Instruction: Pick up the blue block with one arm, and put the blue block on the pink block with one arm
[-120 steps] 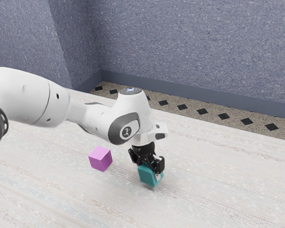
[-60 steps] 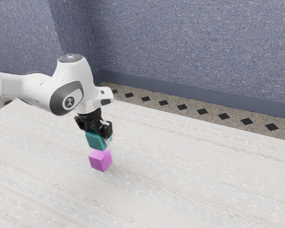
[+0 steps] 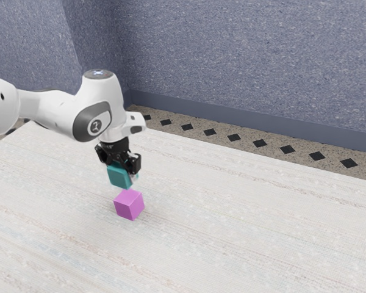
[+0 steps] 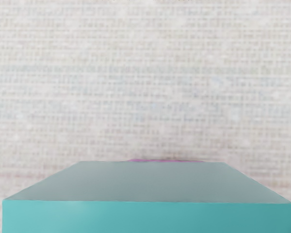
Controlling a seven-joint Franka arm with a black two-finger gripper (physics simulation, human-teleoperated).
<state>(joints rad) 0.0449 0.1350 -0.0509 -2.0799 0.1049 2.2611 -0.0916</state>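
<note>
My black gripper (image 3: pixel 122 172) is shut on the blue-green block (image 3: pixel 119 176) and holds it in the air. The pink block (image 3: pixel 129 204) rests on the table just below it, slightly toward the exterior view's right, with a small gap between the two. In the wrist view the blue-green block (image 4: pixel 145 196) looms large under my hand, and a thin pink sliver of the pink block (image 4: pixel 165 159) peeks out past its far edge.
The pale woven tabletop (image 3: pixel 250 226) stretches around the blocks. Behind it lie a speckled floor with black diamond tiles (image 3: pixel 259 143) and a blue-grey wall (image 3: pixel 244 55).
My arm swung from the exterior view's middle to its left, carrying the blue-green block over the pink block. In the last half second the block shifted slightly up and left.
</note>
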